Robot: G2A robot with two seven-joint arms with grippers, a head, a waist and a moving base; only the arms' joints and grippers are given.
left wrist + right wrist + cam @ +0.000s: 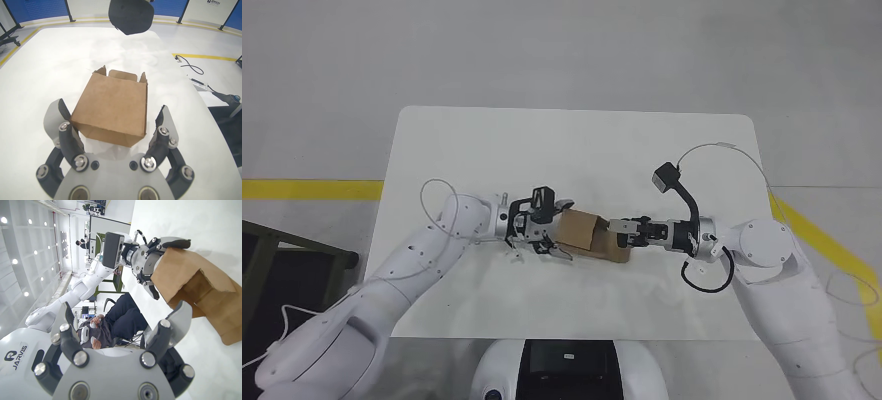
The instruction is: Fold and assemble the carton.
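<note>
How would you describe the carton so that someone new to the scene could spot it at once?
On the white table, find where the left gripper and right gripper face each other. Between them lies the carton: the only brown cardboard thing there, an open-ended box with loose flaps.

The carton [587, 235] is plain brown, table [492, 140] white, floor stripe [302, 189] yellow

The left arm [412, 265] and right arm [762, 250] wear glossy white shells, dark at the wrists. A thin white cable [722, 148] loops off the right arm beside a black camera [665, 180]. The left pincer [111, 109] and right pincer [125, 308] match: silver fingers [170, 123], black pads [63, 111], round steel screws [150, 162].
</note>
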